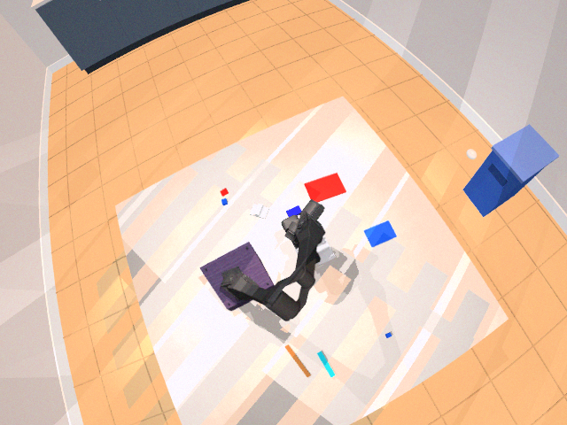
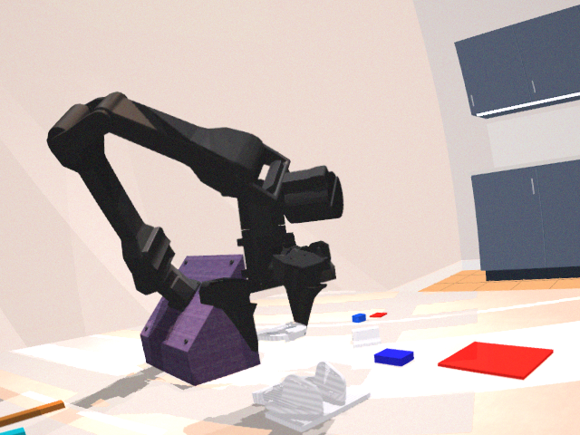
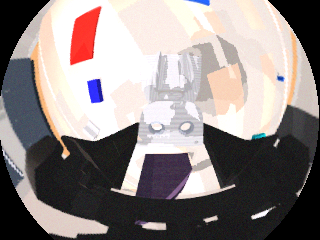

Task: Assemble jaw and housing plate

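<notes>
The gripper (image 1: pixel 295 234) (image 2: pixel 280 339) (image 3: pixel 170 126) was closed on the pale housing plate (image 2: pixel 283 331) (image 3: pixel 171 134) — near the purple block (image 1: pixel 249 263) (image 2: pixel 219 348) (image 3: pixel 162 172); the jaw assembly (image 1: pixel 326 252) (image 2: pixel 304 398) (image 3: pixel 175 75) — also pale — lay near that block.

Pin tips apparently too small.

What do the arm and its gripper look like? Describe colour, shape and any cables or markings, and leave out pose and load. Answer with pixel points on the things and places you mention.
The arm (image 1: pixel 306 256) (image 2: pixel 178 140) is black, with smooth, rounded links and blocky joint housings. The gripper (image 2: pixel 281 323) (image 3: pixel 170 126) is black too, with two separate fingers, wide at the top and tapering towards narrow tips. I can make out no cables, lettering or coloured markings on either.
</notes>
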You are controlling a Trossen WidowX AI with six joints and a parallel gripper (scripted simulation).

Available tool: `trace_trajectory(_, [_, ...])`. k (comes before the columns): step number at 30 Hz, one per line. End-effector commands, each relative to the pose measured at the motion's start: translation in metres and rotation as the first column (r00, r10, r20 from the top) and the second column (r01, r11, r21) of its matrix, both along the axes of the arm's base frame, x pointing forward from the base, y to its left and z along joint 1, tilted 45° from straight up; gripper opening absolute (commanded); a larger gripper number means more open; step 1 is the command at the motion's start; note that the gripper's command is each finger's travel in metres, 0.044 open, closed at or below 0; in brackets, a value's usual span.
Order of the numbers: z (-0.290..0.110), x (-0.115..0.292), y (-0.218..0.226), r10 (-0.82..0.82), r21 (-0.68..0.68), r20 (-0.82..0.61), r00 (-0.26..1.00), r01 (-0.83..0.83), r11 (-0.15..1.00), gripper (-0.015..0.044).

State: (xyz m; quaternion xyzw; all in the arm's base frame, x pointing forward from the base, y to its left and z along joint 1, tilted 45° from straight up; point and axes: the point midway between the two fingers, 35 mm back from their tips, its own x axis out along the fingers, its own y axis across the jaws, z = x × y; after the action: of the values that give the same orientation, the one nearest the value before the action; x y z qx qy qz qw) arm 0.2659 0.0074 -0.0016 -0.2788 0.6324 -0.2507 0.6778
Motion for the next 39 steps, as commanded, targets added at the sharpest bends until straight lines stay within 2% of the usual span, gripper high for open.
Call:
trace_trajectory(1, [0.0012, 0.0006, -0.0001, 0.007, -0.002, 0.001, 1.0, -0.007, 1.0, 0.0351])
trace_trajectory(39, [0.0057, -0.0008, -0.005, 0.007, -0.002, 0.001, 1.0, -0.007, 1.0, 0.0351])
